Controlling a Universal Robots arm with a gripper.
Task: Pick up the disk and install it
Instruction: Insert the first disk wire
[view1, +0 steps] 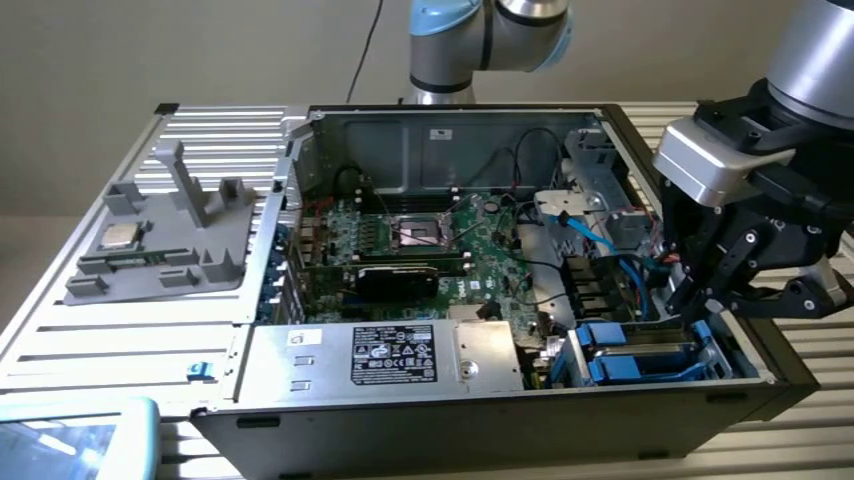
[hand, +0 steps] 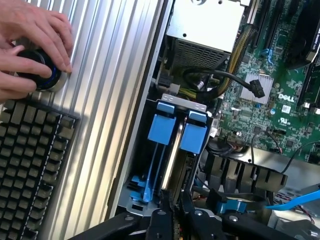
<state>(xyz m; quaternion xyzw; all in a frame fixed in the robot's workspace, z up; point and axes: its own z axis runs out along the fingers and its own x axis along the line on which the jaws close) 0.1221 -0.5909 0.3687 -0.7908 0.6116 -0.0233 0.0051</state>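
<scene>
The disk (hand: 175, 155) stands on edge in the drive bay at the case's front corner, its silver side showing between bright blue frame tabs (hand: 194, 132). My gripper (hand: 174, 212) sits at the disk's near end, its dark fingers (hand: 161, 215) close together on either side of the edge, shut on it. In the exterior view the gripper (view1: 703, 305) reaches down into the bay at the right, just above the blue frames (view1: 627, 362). A second blue-framed drive (hand: 164, 129) sits in the slot beside it.
A person's hands (hand: 30, 35) rest on a round black knob (hand: 37, 75) beside a keyboard (hand: 30, 165) on the ribbed table (hand: 115, 100). Inside the case are the motherboard (view1: 427, 240), a grey box with a black label (view1: 400, 355) and cables (view1: 587, 235). A grey fixture (view1: 160, 240) holds a chip.
</scene>
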